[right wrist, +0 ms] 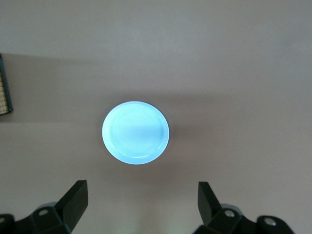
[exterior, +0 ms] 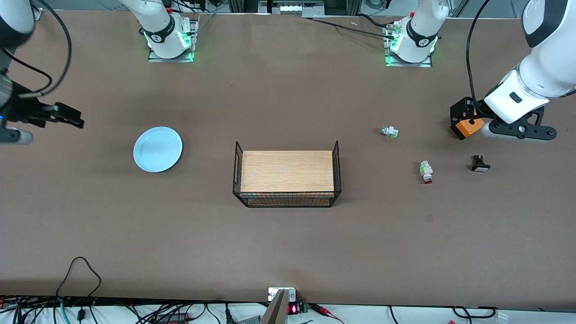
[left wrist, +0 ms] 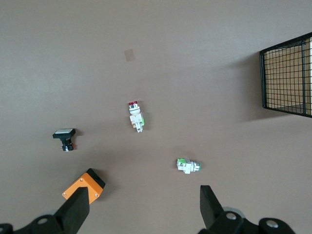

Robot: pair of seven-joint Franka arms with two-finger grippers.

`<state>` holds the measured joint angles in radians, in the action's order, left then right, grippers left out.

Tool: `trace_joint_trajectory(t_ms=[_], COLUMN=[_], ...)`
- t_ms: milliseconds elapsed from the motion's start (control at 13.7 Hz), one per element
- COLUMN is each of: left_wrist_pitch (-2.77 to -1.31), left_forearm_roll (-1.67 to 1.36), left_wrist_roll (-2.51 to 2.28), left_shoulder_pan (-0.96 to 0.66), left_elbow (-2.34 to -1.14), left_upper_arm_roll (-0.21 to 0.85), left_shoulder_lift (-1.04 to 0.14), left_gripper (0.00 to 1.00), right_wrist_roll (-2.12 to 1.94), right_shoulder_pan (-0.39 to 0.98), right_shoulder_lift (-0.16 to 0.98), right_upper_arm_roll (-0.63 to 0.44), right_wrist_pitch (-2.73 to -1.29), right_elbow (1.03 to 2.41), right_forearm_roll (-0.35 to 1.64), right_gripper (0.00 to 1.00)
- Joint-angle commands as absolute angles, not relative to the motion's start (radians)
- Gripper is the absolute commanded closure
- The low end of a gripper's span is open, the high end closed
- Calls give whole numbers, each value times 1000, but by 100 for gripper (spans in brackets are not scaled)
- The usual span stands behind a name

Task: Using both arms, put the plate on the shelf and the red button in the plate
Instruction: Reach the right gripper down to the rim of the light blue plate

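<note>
The pale blue plate (exterior: 158,149) lies flat on the table toward the right arm's end; it also shows in the right wrist view (right wrist: 135,132). The red button (exterior: 425,172), whitish with a green mark and a red cap, lies on its side toward the left arm's end and shows in the left wrist view (left wrist: 135,117). My right gripper (exterior: 74,118) is open and empty above the table beside the plate (right wrist: 141,190). My left gripper (exterior: 460,119) is open and empty above bare table beside the small parts (left wrist: 144,195).
A wire rack with a wooden top (exterior: 287,171) stands mid-table between plate and parts. A white part with a green tip (exterior: 389,132) and a black part with a white cap (exterior: 480,164) lie near the red button. An orange-and-black piece (left wrist: 84,186) shows beside one left finger.
</note>
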<state>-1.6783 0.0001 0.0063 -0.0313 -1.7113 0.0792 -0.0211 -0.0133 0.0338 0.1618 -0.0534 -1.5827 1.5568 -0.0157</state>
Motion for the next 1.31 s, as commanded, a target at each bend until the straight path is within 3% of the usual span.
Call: trace_joint_trajectory(t_ms=[0,291,874,1238], left_wrist_pitch=[-1657,-1647,-1647,-1647], left_forearm_roll=[-20,-20,-20,-20], left_wrist_roll=[32,32,32,32], left_shoulder_pan=[-28,-28,-28,-28], left_elbow=[-1684,-1684,-1684,-1684], left_upper_arm_roll=[75,75,75,75], left_shoulder_lift=[-32,-32,-32,-32], left_gripper=[0,0,0,0], right_wrist_roll=[-3,-2,-2,-2], right_shoulder_pan=[38,37,11,-21], right_shoulder_lift=[267,331,337,348], right_upper_arm_roll=[-52,-54,-58,-57], right_wrist_pitch=[-1638,-1813,-2218,-2436], right_elbow=[1552,1669,2089,2236], right_forearm_roll=[-28,-29,-29,-29], right_gripper=[0,0,0,0])
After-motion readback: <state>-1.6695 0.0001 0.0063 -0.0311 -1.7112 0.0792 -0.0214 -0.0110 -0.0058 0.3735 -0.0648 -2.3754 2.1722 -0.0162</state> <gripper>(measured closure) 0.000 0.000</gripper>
